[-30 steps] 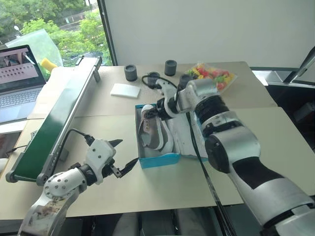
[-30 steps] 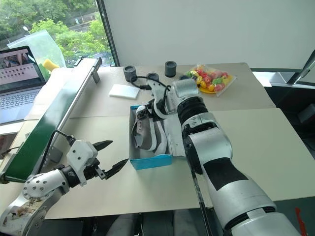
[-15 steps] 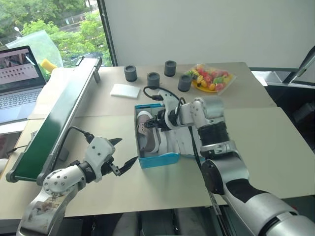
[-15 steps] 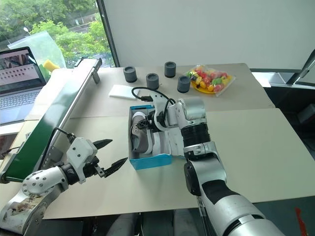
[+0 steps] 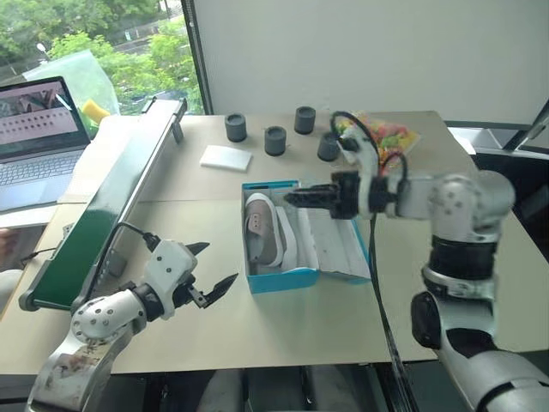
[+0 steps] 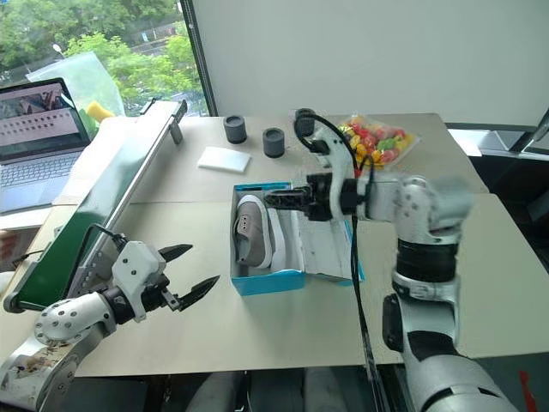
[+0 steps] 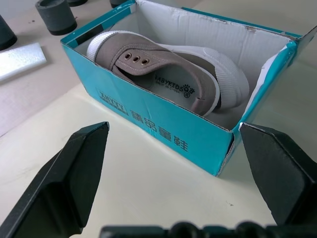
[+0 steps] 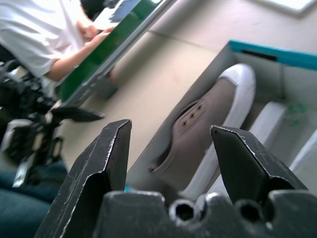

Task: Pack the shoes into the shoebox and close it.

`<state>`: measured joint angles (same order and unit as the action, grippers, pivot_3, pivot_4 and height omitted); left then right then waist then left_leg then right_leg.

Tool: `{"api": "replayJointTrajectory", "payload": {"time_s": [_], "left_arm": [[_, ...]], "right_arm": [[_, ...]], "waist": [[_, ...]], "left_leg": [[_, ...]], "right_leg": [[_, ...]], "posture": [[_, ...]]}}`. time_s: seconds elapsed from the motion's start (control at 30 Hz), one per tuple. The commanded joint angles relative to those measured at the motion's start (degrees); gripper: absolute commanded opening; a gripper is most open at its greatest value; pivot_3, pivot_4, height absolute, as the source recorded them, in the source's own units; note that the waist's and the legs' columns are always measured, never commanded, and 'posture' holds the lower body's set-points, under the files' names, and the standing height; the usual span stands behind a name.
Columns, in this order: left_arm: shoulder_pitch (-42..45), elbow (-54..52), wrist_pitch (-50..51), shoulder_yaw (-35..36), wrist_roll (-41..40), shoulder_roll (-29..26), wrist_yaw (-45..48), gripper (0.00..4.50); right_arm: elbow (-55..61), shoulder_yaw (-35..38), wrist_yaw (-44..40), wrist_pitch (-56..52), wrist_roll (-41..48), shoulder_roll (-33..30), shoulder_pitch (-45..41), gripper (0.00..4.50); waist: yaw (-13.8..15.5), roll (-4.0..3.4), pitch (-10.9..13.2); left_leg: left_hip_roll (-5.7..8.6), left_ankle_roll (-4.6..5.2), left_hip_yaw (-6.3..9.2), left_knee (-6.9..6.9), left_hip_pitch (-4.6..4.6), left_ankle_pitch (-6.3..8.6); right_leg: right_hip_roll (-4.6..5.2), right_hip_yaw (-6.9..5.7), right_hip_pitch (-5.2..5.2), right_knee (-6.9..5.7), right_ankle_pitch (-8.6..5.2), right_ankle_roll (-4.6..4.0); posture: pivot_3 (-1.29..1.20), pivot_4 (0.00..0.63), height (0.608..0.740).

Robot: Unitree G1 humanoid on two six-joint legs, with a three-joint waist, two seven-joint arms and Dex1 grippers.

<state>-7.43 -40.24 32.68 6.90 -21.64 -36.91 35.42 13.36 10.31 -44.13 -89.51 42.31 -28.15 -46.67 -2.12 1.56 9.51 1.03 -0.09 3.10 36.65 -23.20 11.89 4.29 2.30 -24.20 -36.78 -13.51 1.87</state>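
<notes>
Both grey-brown canvas sneakers [image 5: 268, 236] packed on edge inside the open bright blue cardboard shoebox [image 5: 283, 279], right gripper [image 5: 296, 198] above with fingers apart, empty, left gripper [image 5: 212, 268] wide open beside, probably ready for the lid

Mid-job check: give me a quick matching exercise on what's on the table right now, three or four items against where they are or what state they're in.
Items:
1. shoes
2. shoebox
3. left gripper
4. white pad

States:
A. open, empty, on the near left side of the box
B. flat on the table beyond the box
C. lying inside the box
D. open-topped, lid not yet shut

Pairs: 1-C, 2-D, 3-A, 4-B
</notes>
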Motion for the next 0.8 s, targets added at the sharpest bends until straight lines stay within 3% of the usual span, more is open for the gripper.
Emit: {"api": "replayJointTrajectory", "payload": {"time_s": [0.03,0.1,0.2,0.3,0.37,0.5,0.8], "left_arm": [[-0.59,-0.07,-1.15,2.41,-1.93,-1.89,2.9,4.5],[-1.26,0.11,-1.31,3.23,-2.26,-3.04,4.07,4.5],[-2.19,-0.26,-1.23,4.48,-2.72,-3.86,4.91,4.5],[-2.59,-0.39,-1.08,5.02,-2.88,-4.01,5.02,4.5],[-2.66,-0.34,-1.07,5.05,-2.86,-4.08,5.05,4.5],[-2.17,-0.51,-0.66,4.59,-3.02,-4.45,5.08,4.5],[0.82,1.11,-0.14,4.27,-3.94,-6.0,6.26,4.5]], "right_arm": [[11.27,2.24,-10.82,-0.05,10.79,-9.59,9.67,2.63],[15.21,0.08,-11.54,2.09,11.2,-13.11,15.89,2.15],[21.43,-2.38,-12.12,5.44,12.02,-15.63,25.55,1.02],[24.17,-10.67,-6.78,12.2,3.87,-18.19,32.68,0.05],[22.68,-15.73,-1.32,15.88,-2.34,-17.77,34.5,0.01],[18.03,-19.52,13.47,19.69,-12.29,-9.22,35.01,0.01],[11.81,-12.8,35.96,26.71,-25.54,7.17,33.93,0.01]], "waist": [[0.38,0.0,0.0],[0.56,0.02,0.0],[-0.04,0.02,0.02],[0.08,0.03,0.01],[0.04,0.06,0.01],[0.05,0.2,0.01],[0.91,0.18,0.03]], "left_leg": [[0.0,0.04,0.06,0.0,0.0,0.03],[0.0,0.08,-0.01,0.04,-0.02,0.05],[-0.03,0.08,-0.17,0.08,0.04,0.05],[-0.09,0.08,-0.16,0.13,0.16,0.04],[-0.09,0.07,-0.21,0.2,0.13,0.04],[-0.1,0.05,-0.24,0.3,0.13,0.02],[-0.04,0.03,-0.15,0.25,0.0,0.02]], "right_leg": [[0.01,-0.08,0.07,0.07,-0.03,0.04],[0.04,-0.03,0.04,0.05,-0.04,0.06],[0.02,0.12,0.06,0.02,-0.05,0.08],[-0.04,0.1,0.19,0.03,-0.29,0.46],[0.01,0.14,0.15,0.03,-0.31,0.5],[0.0,0.16,0.14,0.02,-0.27,0.51],[0.07,0.19,0.04,0.0,-0.05,0.15]], "posture": [[0.0,0.15,0.74],[0.0,0.15,0.74],[0.0,0.15,0.74],[0.0,0.15,0.74],[0.0,0.15,0.74],[0.0,0.15,0.74],[0.0,0.15,0.74]]}}
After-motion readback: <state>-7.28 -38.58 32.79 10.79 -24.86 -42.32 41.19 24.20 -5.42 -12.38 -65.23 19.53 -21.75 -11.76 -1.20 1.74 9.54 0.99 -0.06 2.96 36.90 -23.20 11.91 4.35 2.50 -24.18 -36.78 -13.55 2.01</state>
